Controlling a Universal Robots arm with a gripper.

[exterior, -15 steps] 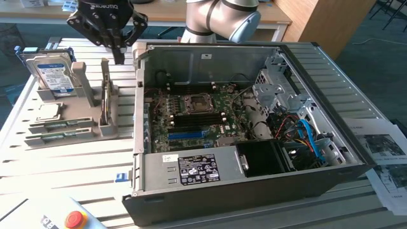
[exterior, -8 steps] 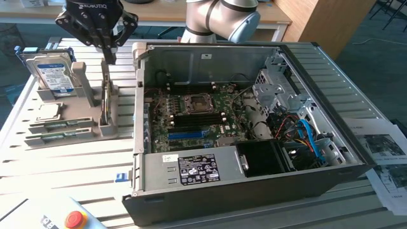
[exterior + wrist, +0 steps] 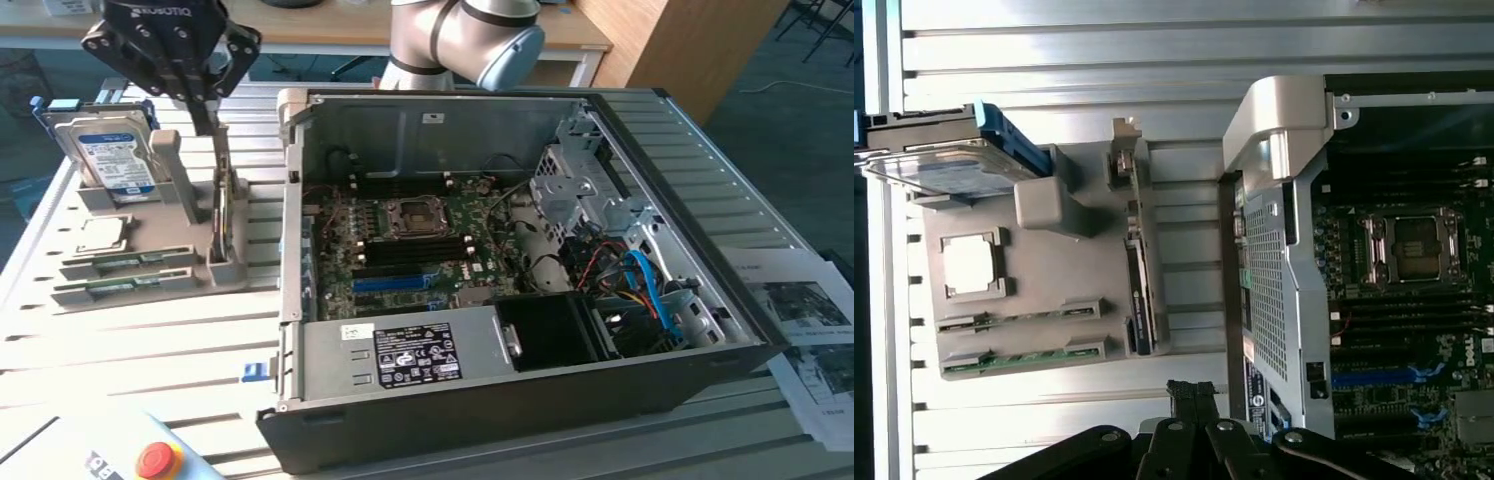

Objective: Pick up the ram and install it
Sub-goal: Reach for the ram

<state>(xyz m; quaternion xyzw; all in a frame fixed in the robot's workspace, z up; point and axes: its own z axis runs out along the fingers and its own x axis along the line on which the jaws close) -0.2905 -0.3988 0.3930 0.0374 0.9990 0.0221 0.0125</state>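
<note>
Closed gripper [image 3: 1193, 392], gripping nothing, hangs near the ram [image 3: 1139, 290], which stands on edge, its length pointing toward the side of the computer case [image 3: 1279, 290].

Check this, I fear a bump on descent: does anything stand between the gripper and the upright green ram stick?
Nothing visible does. The shut gripper hangs near the tall upright card, higher than the green ram sticks standing on edge in the grey holder; the silver-and-blue hard drive sits off to one side.
</note>
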